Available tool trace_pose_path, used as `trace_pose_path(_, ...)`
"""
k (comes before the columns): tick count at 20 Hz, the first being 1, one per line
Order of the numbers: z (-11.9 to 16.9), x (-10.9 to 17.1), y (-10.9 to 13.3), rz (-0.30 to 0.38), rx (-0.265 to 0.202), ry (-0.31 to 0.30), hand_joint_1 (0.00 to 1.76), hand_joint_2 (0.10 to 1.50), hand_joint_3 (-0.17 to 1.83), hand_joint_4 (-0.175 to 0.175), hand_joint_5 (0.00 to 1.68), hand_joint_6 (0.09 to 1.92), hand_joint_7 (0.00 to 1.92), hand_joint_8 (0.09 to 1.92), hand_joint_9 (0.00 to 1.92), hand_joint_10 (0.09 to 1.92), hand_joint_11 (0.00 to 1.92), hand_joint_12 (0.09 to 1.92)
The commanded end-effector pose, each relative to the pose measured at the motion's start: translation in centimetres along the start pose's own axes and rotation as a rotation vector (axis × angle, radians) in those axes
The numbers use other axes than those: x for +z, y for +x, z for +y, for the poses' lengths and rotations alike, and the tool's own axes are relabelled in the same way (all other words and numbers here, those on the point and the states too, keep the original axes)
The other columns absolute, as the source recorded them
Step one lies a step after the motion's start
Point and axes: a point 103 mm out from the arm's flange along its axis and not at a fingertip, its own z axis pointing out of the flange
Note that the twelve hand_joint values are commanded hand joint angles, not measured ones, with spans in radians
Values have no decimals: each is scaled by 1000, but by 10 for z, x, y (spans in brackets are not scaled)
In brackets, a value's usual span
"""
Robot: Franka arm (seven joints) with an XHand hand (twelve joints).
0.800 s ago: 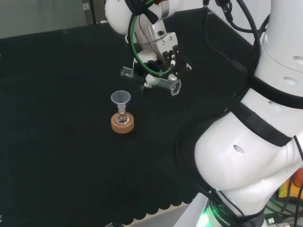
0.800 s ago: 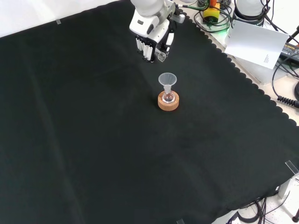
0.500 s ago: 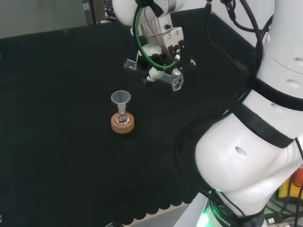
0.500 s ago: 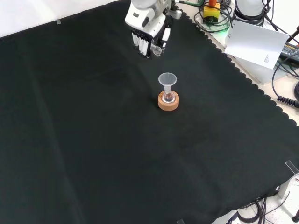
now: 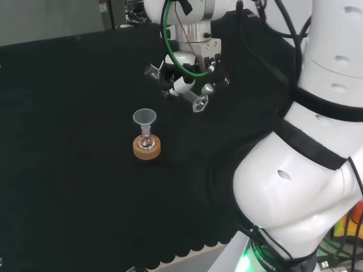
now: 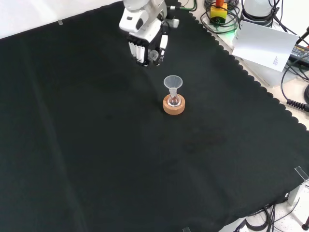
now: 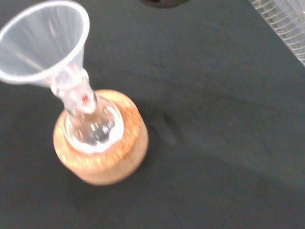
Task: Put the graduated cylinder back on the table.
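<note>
Hand (image 5: 190, 71) moved left; wrist shows cylinder (image 7: 286, 26) graduations.

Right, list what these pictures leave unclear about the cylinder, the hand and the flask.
- Graduated cylinder: clear; its middle is covered by the hand in the head view, and the wrist view's edge cuts off all but a ribbed stretch.
- Height above the cloth: no view settles it.
- Flask on the cork ring: too clear to tell whether it holds liquid; the funnel is blurred.

bench: black cloth (image 6: 96, 159) | centre of front view: cork ring (image 6: 174, 107) bearing small flask (image 6: 174, 100), probably glass, with funnel (image 6: 173, 82)
</note>
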Motion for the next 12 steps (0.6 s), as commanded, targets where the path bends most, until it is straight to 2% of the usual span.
trace_pose_path(1,56,4,-38,153,-72,-215,1261,1111,1,-175,978,998,1001,994,1408,87,1225,748)
trace_pose_path(7,86,-3,-43,201,-121,-299,1261,1111,1,-175,977,1000,1000,997,1407,87,1223,748)
trace_pose_path(12,112,0,-48,258,-153,-313,1260,1112,1,-175,976,1002,998,998,1406,87,1222,749)
